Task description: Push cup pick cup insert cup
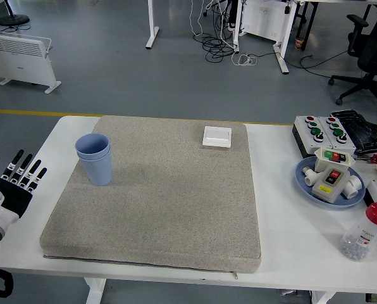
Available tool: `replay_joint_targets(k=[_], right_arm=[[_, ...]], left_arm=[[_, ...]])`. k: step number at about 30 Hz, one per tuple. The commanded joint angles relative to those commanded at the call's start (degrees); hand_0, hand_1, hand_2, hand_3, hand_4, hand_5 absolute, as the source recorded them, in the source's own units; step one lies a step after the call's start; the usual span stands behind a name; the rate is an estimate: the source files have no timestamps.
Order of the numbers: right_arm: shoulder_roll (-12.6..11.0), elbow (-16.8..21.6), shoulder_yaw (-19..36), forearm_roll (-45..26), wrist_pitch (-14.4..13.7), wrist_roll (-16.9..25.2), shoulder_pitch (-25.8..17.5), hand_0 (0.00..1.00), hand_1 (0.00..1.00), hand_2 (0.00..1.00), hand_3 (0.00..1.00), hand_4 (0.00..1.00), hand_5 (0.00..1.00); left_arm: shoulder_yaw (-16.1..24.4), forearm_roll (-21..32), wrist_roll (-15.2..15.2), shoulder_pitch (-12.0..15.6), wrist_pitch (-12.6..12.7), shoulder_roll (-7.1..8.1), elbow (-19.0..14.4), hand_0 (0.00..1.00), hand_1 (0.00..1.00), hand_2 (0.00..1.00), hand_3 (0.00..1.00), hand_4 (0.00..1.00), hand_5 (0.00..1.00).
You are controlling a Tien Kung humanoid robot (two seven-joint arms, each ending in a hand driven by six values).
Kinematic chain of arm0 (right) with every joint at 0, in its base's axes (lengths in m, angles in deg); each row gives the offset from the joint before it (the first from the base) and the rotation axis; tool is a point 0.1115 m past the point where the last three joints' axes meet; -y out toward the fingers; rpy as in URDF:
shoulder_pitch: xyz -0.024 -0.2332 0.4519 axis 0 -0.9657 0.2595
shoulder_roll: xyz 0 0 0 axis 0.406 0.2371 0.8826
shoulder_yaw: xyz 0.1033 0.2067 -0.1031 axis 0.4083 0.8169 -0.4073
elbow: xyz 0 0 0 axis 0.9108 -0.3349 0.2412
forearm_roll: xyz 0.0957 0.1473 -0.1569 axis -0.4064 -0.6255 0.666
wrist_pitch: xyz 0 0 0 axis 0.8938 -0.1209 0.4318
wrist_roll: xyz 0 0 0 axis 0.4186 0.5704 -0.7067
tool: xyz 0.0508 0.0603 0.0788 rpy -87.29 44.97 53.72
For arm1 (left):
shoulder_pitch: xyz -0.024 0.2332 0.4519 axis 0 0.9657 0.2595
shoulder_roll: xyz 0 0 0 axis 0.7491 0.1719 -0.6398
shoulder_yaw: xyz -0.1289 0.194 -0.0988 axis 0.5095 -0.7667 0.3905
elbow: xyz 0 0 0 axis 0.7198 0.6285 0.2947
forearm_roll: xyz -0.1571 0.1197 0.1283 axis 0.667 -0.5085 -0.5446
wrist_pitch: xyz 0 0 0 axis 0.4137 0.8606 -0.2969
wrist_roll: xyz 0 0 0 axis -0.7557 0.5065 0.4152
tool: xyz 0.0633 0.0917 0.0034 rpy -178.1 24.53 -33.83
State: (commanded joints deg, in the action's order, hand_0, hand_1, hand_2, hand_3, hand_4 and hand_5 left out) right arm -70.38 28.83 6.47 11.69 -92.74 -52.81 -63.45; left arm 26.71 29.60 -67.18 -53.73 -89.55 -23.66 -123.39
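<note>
Two blue cups point(95, 158) stand nested one inside the other, upright on the left part of the grey mat point(163, 209). My left hand point(14, 180) is at the table's left edge, well left of and below the cups, with its fingers spread and holding nothing. My right arm is out of view.
A white switch plate point(217, 136) lies at the mat's far edge. On the right stand a blue plate point(305, 180) with button boxes, a black button box point(318, 133) and a clear bottle with a red cap point(365, 233).
</note>
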Motion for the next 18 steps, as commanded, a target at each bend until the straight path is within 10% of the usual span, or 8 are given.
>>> replay_joint_targets(k=[18], right_arm=[[0.11,0.00,0.19,0.26,-0.12,-0.03,-0.12,0.725,0.651,0.655,0.581,0.128,0.478]], left_arm=[[-0.53,0.05,0.18,0.13,-0.16,0.16,-0.27,0.872,0.871,0.924,0.828,0.558,0.998]])
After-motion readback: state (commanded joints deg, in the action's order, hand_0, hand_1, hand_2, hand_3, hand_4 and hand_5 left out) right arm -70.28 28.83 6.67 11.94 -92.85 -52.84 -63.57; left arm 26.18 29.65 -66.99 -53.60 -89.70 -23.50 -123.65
